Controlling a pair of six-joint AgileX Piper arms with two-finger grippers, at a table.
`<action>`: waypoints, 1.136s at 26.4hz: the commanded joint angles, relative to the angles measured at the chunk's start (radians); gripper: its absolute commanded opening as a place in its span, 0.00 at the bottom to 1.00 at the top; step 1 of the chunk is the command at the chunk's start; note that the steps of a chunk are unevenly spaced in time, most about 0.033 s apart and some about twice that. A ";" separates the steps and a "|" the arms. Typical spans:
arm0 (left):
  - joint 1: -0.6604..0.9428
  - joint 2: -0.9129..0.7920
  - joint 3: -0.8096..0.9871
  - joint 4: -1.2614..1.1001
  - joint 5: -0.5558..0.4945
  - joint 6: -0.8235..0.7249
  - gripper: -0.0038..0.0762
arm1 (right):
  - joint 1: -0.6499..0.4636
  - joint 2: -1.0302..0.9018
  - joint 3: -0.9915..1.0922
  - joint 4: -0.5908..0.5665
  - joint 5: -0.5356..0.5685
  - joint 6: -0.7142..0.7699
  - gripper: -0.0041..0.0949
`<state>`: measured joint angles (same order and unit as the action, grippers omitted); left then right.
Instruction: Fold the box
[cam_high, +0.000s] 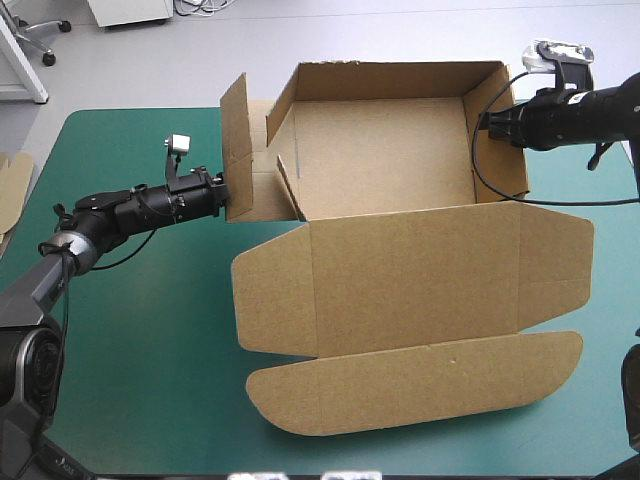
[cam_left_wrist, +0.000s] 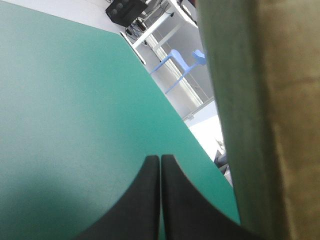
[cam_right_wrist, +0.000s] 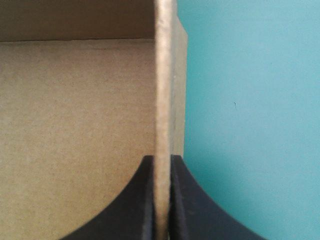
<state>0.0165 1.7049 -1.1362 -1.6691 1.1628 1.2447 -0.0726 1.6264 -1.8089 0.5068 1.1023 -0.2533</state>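
Spare board (cam_high: 12, 185) lies at the table's left edge. The left gripper (cam_high: 226, 196), black fingers clenched on nothing, sits at the loose flap on the left side of the brown box (cam_high: 400, 160). The box stands mid-table on the teal-green cover (cam_high: 130, 330), its back and right walls raised and its lid flat toward the near edge. The right gripper (cam_high: 486, 122) pinches the box's right wall.

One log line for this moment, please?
box: back and right walls up, lid flat | right gripper: shut on right wall | left gripper: shut, beside left flap
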 joint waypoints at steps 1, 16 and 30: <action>-0.007 -0.047 -0.061 -0.147 0.134 -0.025 0.05 | 0.000 -0.042 -0.029 0.075 -0.032 0.003 0.01; -0.007 -0.057 -0.181 -0.149 0.134 -0.205 0.05 | 0.000 -0.042 -0.029 0.002 -0.068 0.010 0.01; -0.105 -0.066 -0.326 -0.071 0.134 -0.281 0.05 | 0.000 -0.040 -0.029 0.002 -0.088 0.016 0.01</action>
<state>-0.0641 1.6932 -1.4067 -1.6690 1.1859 0.9724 -0.0718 1.6264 -1.8089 0.4636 1.0706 -0.2499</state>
